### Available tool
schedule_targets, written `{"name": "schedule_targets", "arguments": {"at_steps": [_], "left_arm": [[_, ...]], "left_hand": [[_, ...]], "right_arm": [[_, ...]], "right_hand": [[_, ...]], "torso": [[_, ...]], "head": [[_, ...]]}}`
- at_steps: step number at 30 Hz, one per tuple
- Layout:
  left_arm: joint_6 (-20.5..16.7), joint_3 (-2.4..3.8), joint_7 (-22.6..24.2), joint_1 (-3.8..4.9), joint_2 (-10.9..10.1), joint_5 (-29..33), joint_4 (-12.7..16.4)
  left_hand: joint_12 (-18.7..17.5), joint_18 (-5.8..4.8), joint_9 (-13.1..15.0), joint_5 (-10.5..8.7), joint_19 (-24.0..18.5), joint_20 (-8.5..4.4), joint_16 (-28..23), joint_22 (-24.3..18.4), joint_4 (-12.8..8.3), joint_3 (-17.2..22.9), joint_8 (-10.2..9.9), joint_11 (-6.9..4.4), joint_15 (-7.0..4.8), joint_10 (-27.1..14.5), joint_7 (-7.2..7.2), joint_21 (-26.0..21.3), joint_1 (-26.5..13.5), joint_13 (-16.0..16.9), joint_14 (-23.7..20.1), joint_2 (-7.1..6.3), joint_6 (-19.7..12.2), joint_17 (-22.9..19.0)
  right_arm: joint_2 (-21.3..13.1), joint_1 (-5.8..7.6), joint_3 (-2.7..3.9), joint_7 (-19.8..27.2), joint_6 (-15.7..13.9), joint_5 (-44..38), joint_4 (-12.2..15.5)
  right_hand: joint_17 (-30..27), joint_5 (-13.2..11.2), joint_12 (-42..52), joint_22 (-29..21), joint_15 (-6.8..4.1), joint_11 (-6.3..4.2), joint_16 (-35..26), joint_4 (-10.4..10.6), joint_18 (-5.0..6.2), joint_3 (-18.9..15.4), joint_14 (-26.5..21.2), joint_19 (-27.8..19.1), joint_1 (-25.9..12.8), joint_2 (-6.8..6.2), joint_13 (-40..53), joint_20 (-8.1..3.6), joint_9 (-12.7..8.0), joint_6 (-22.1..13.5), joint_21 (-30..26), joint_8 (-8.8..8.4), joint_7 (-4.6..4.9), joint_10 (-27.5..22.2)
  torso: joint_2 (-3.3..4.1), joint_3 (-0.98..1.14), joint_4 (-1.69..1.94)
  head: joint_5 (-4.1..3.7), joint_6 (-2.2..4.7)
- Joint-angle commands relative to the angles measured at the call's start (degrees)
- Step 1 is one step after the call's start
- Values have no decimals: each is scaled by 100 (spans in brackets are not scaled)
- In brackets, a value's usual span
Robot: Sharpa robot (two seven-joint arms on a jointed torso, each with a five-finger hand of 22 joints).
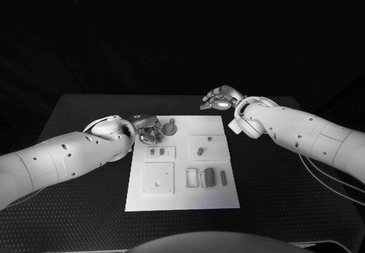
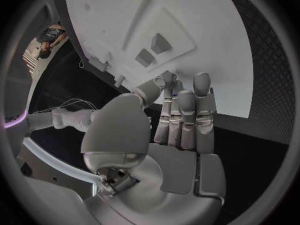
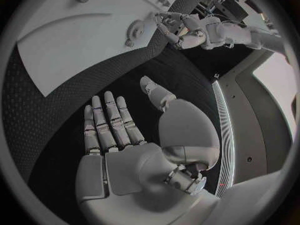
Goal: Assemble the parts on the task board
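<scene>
The white task board (image 1: 182,196) lies in the middle of the black table. My left hand (image 1: 149,132) hovers at the board's far left corner, its fingers (image 2: 185,116) curled nearly shut and nothing visibly in them. Just beside its fingertips lies a round toothed part (image 1: 170,127), also seen as the toothed part (image 3: 133,32) with the left hand (image 3: 194,30) reaching toward it. Two small pegs (image 1: 156,152) stand nearer on the board, seen too as small blocks (image 2: 153,50). My right hand (image 1: 220,99) floats past the board's far right corner, fingers (image 3: 107,122) spread, holding nothing.
More parts sit on the board: a single peg (image 1: 199,150), a square plate (image 1: 158,177), and two open boxes and two lying cylinders at the near right. Black mat (image 1: 281,190) surrounds the board on all sides.
</scene>
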Motion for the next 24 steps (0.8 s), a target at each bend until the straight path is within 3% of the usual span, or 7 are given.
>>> {"name": "schedule_targets", "arguments": {"at_steps": [1, 11, 15, 24], "left_arm": [[280, -24, 15, -29, 25, -43, 32], [391, -43, -2, -28, 33, -122, 12], [425, -92, 0, -28, 35, -173, 17], [343, -124, 21, -28, 55, -466, 59]], "left_hand": [[40, 358, 6, 34, -12, -26, 3, 126, 6, 28, 16, 83, -69, 197, 5, 19, 22, 163, 118, 84, 16, 3], [36, 355, 7, 32, -20, -26, 3, 125, 6, 28, 16, 83, -69, 198, 5, 16, 21, 164, 118, 84, 15, 4], [35, 355, 8, 31, -23, -26, 3, 125, 5, 28, 17, 83, -69, 199, 5, 15, 22, 164, 117, 84, 15, 5], [30, 353, 9, 30, -30, -27, 2, 124, 3, 29, 17, 83, -69, 200, 4, 13, 25, 165, 115, 83, 15, 5]], "right_arm": [[-1, -4, 2, 52, 52, -10, 4], [-3, -5, 2, 52, 50, -10, 4], [-3, -6, 2, 52, 49, -10, 0], [-7, -12, 2, 54, 49, -10, 3]], "right_hand": [[-10, -6, -21, 76, 8, 4, 0, 47, -48, -2, 20, 40, -42, -2, -2, -11, -9, -24, -21, 5, 281, 46], [-10, -6, -23, 78, 8, 3, 0, 46, -47, -2, 20, 42, -41, -1, -2, -11, -10, -24, -25, 5, 281, 47], [-11, -6, -24, 79, 8, 3, 0, 47, -47, -2, 20, 42, -42, -1, -2, -11, -11, -24, -27, 5, 281, 47], [-12, -6, -26, 80, 8, 3, 0, 46, -46, -2, 20, 44, -41, -1, -2, -11, -12, -24, -30, 6, 281, 48]], "torso": [[-1, -1, 1], [-1, 3, 1], [0, 2, -1], [-2, 2, 2]], "head": [[-2, -3], [-3, -17], [-4, -19], [-18, -27]]}}
